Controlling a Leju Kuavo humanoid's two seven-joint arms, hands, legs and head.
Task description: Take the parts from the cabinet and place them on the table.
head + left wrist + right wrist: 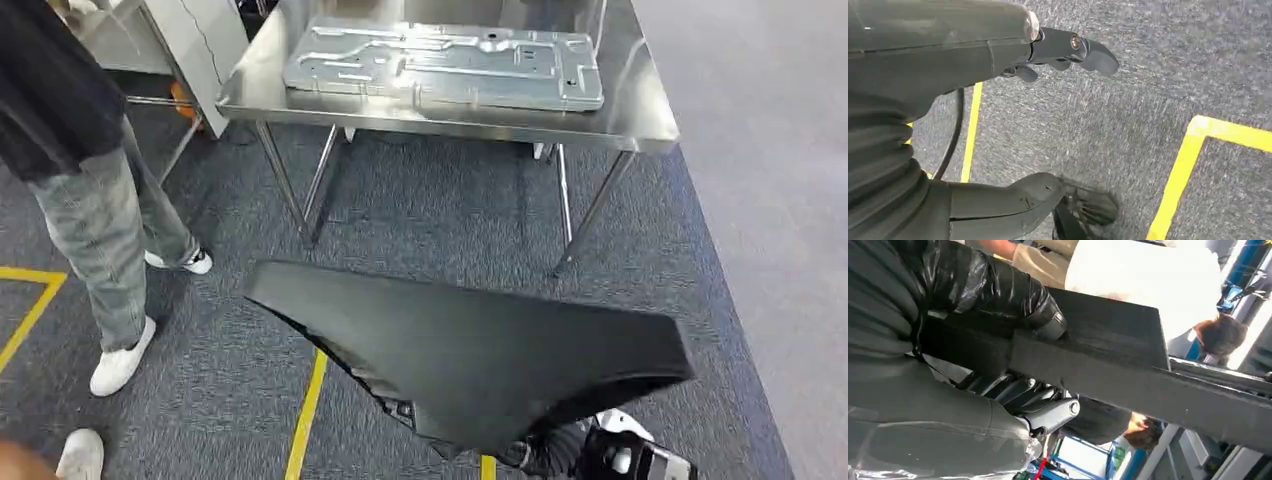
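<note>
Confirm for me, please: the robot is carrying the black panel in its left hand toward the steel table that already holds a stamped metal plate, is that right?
Not quite: the right hand carries the black panel, as the right wrist view shows, its fingers clamped around the edge. The left hand holds nothing and hangs over the carpet. The rest stands: the steel table ahead already holds a stamped metal plate.

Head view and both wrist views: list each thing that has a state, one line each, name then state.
black part: lifted above the carpet, gripped by the right hand, short of the table.
right hand: thumb and fingers clamped on the black part's edge.
left hand: holds nothing, fingers apart, over the carpet.
metal panel: lying flat on the table.
table: standing, bearing the metal panel.
person: standing beside the table.
</note>
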